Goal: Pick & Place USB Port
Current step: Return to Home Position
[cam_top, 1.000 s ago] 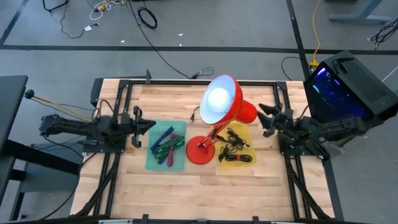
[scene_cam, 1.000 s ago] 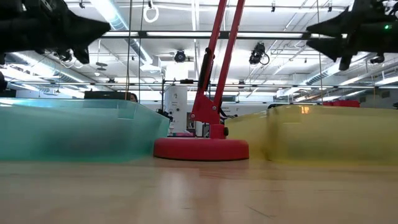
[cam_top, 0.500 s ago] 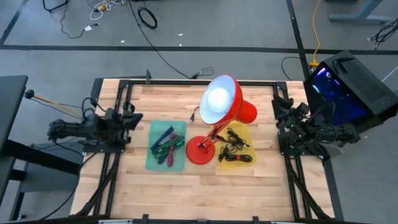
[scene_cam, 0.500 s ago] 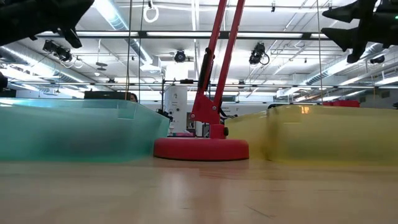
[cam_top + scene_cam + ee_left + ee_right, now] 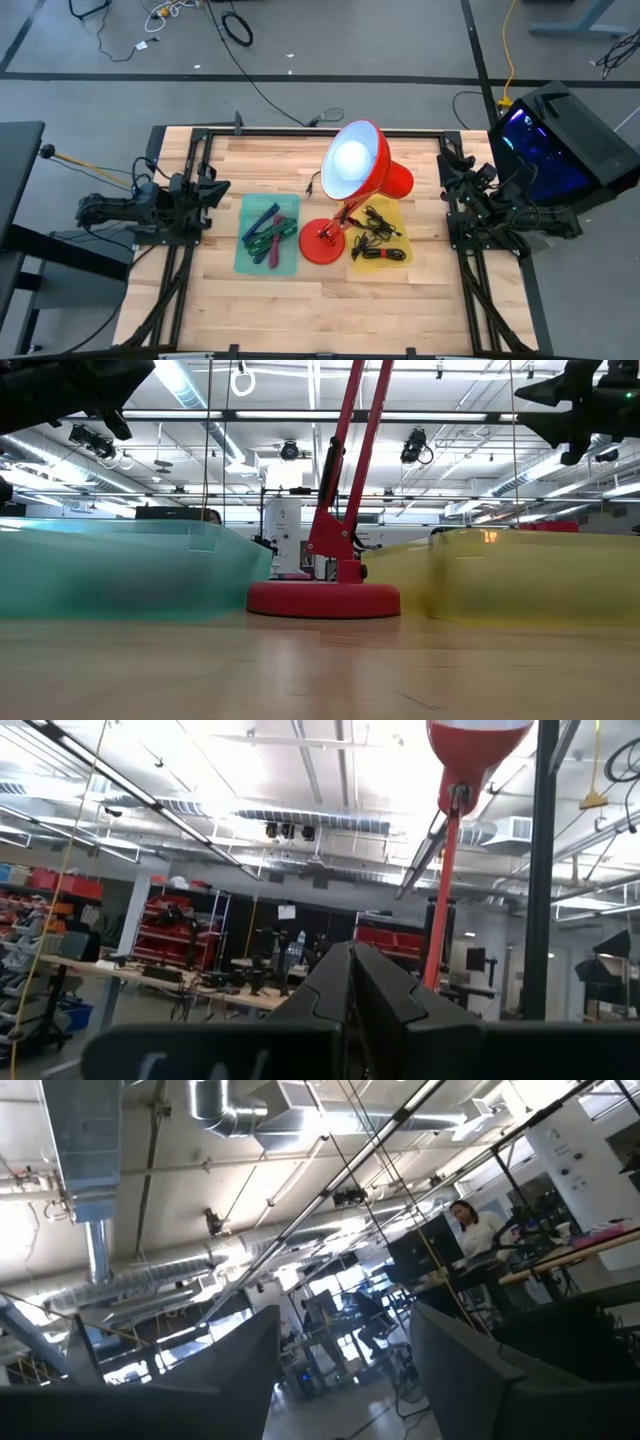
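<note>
A green tray (image 5: 250, 250) holds several coloured cables (image 5: 268, 235). A yellow tray (image 5: 396, 212) holds black cables (image 5: 375, 240). Between them a red desk lamp stands on its round base (image 5: 322, 244), with its shade (image 5: 355, 160) turned upward. My left gripper (image 5: 215, 188) is shut and raised over the table's left edge, left of the green tray; the left wrist view shows its fingers (image 5: 350, 955) pressed together and pointing up at the room. My right gripper (image 5: 447, 165) is open over the right edge; the right wrist view shows its fingers (image 5: 345, 1315) apart and holding nothing.
The black frame rails (image 5: 300, 132) run around the wooden table (image 5: 320, 310). A dark box with a blue glow (image 5: 555, 135) stands past the right edge. The lamp arm (image 5: 350, 450) rises at mid-table. Bare wood lies in front of both trays.
Both arms have drawn back from the trays, the left gripper toward the table's left edge and the right gripper toward the right edge. Both have tipped upward. The trays, cables and lamp have stayed where they were.
</note>
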Motion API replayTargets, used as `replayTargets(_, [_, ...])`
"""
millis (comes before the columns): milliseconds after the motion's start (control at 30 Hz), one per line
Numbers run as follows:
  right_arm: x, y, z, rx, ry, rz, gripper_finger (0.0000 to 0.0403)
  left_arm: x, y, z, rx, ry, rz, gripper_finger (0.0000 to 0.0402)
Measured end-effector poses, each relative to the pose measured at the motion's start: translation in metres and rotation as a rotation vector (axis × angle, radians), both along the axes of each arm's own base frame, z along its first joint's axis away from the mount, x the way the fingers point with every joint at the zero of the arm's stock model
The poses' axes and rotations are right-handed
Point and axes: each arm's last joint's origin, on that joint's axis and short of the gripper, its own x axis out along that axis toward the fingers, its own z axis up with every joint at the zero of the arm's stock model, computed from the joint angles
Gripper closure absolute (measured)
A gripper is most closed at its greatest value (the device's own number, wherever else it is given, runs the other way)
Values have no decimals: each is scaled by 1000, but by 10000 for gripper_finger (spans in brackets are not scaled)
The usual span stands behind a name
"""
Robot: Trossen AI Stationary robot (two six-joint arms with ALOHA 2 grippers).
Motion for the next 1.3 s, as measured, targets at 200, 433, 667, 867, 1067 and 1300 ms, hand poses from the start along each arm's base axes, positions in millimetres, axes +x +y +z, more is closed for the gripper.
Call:
replayTargets(200, [1, 0, -1, 1, 16, 0, 179, 1, 0, 0, 1, 7, 0, 383])
replayTargets(433, [1, 0, -1, 1, 19, 0, 179, 1, 0, -1, 1, 17, 1, 383])
replayTargets(667, [3, 0, -3, -51, 84, -22, 179, 1, 0, -2, 1, 18, 1, 383])
replayTargets(867, [8, 1, -11, -176, 279, -40, 179, 1, 0, -2, 2, 18, 5, 383])
replayTargets(1067, [17, 6, -25, -386, 503, 98, 179, 1, 5, -2, 2, 19, 57, 383])
replayTargets(1300, [23, 11, -40, -411, 611, 321, 179, 0, 9, -2, 1, 19, 110, 383])
